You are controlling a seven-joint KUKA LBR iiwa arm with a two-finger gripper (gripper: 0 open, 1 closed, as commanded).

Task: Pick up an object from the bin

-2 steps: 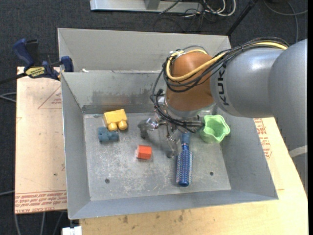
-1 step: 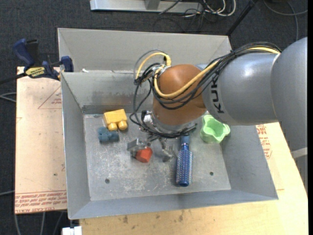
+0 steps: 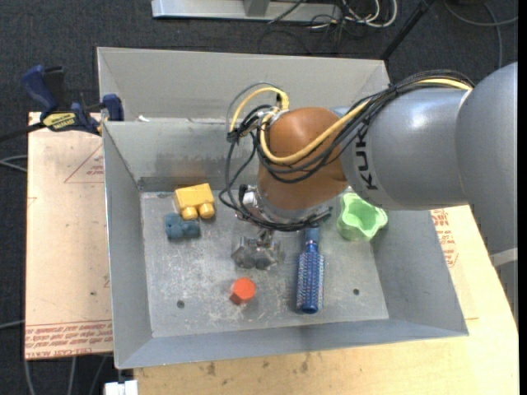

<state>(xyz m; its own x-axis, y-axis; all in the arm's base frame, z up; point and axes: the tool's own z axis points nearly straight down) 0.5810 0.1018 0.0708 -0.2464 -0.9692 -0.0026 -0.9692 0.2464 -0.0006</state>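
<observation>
**Gripper low between two candidates**

We are holding the gripper (image 3: pixel 256 253) low over the bin (image 3: pixel 123 220) floor, likely to grasp; its opening we cannot tell. The red block (image 3: pixel 242 290) is lying just below it, the blue brush (image 3: pixel 309 274) just right.

brush (image 3: pixel 309 274) right of cube (image 3: pixel 242 290), cup (image 3: pixel 361 216) behind brush, all in bin (image 3: pixel 123 220)

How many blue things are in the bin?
2. A small blue block lies at the left, beside the yellow block; a blue brush lies right of the gripper. The arm could hide more.
</observation>
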